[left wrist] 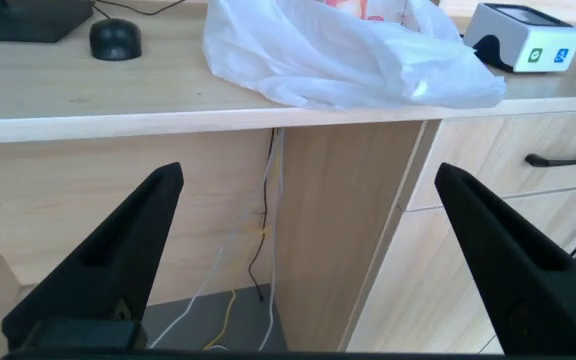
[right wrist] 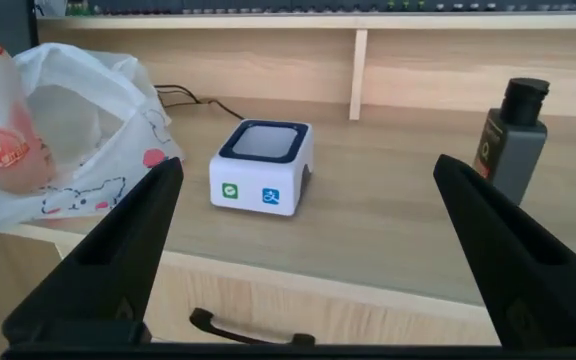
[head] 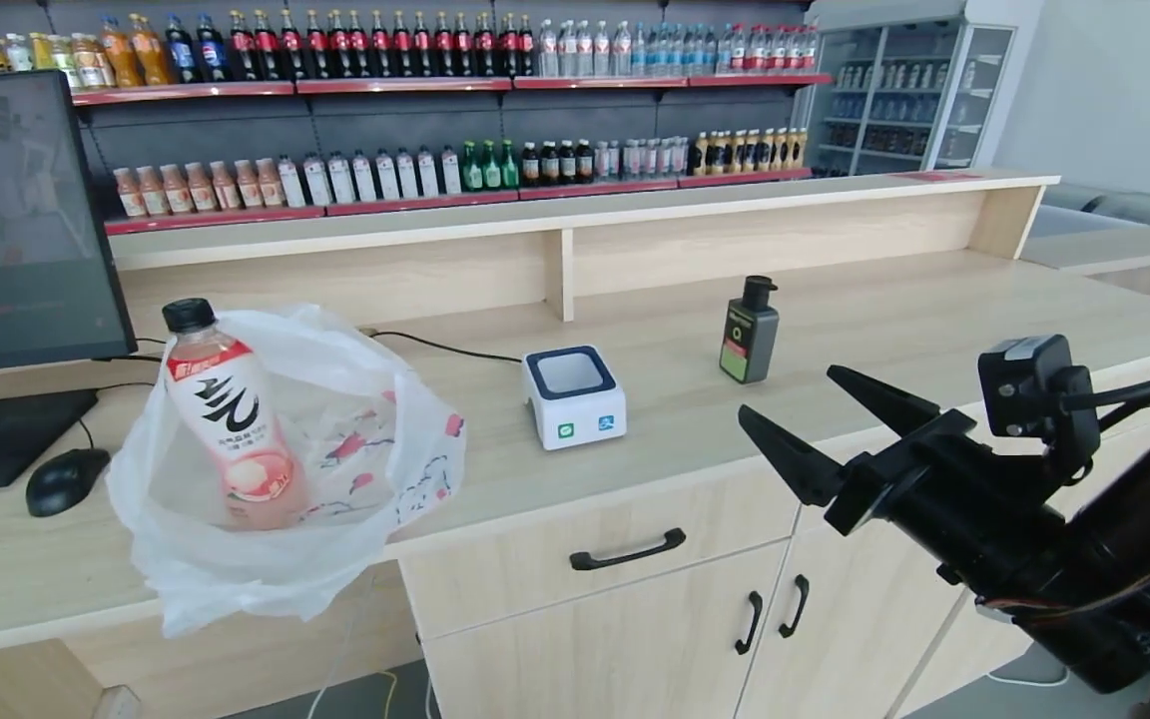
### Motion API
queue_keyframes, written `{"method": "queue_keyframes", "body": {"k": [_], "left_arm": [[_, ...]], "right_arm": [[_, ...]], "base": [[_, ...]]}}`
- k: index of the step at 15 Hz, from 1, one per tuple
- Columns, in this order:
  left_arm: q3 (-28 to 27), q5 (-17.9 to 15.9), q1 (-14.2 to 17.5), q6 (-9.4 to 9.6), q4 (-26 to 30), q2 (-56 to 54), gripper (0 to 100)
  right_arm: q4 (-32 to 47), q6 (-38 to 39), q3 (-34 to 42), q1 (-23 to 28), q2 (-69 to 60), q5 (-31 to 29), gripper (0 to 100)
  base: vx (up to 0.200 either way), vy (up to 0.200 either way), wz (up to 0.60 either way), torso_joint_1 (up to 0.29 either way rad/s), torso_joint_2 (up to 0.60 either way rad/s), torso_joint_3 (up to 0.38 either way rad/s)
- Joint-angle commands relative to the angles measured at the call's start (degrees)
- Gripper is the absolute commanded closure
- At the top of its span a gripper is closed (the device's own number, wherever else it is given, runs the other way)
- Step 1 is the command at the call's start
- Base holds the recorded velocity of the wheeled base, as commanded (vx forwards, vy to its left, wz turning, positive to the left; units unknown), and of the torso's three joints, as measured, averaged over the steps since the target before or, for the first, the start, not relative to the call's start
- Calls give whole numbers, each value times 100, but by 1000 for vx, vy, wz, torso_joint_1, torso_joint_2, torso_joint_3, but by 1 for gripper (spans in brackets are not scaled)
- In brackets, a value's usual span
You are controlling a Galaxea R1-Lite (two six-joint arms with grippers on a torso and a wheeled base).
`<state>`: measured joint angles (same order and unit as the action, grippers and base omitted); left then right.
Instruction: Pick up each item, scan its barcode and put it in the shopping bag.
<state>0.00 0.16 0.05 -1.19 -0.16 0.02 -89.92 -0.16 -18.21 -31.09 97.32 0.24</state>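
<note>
One item looks done to us: the pink drink bottle (head: 231, 419) stands upright inside the white shopping bag (head: 415, 439) at the left of the surface (head: 934, 320). Left to do: the dark pump bottle (head: 749, 330), upright on the surface, right of the white barcode scanner (head: 575, 396) and apart from it.

The right hand (head: 785, 391) hovers off the surface's front edge, near the pump bottle, spread wide, holding nothing. The left hand (left wrist: 308, 175) sits low, facing the cabinet front under the bag, also wide open and empty.

The bag is crumpled and only half see-through, so it may hold more than we can make out. A monitor (head: 21, 220) and mouse (head: 66, 479) sit left of the bag. We judge the path to the pump bottle unobstructed.
</note>
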Motion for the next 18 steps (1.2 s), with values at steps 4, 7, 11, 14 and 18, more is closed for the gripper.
{"method": "queue_keyframes", "body": {"k": [4, 7, 11, 14, 18], "left_arm": [[0, 2, 4, -4, -2, 6, 0], [0, 2, 4, -4, -2, 6, 0], [0, 2, -5, 5, -2, -2, 0], [0, 2, -5, -4, -2, 6, 0], [0, 2, -5, 5, -2, -2, 0]], "right_arm": [[-8, -2, 11, -3, 7, -7, 0], [-8, -19, -24, -3, 77, -7, 0], [-8, -37, 63, -12, 24, -7, 0], [-8, -37, 55, -12, 7, 2, 0], [-8, -81, 11, -29, 77, -7, 0]], "base": [[0, -200, 0, 4, 4, 2], [0, -200, 0, 2, 2, 9], [0, -200, 0, 2, 5, 5], [67, -200, 0, 2, 2, 2], [200, -200, 600, -5, 0, 2]]}}
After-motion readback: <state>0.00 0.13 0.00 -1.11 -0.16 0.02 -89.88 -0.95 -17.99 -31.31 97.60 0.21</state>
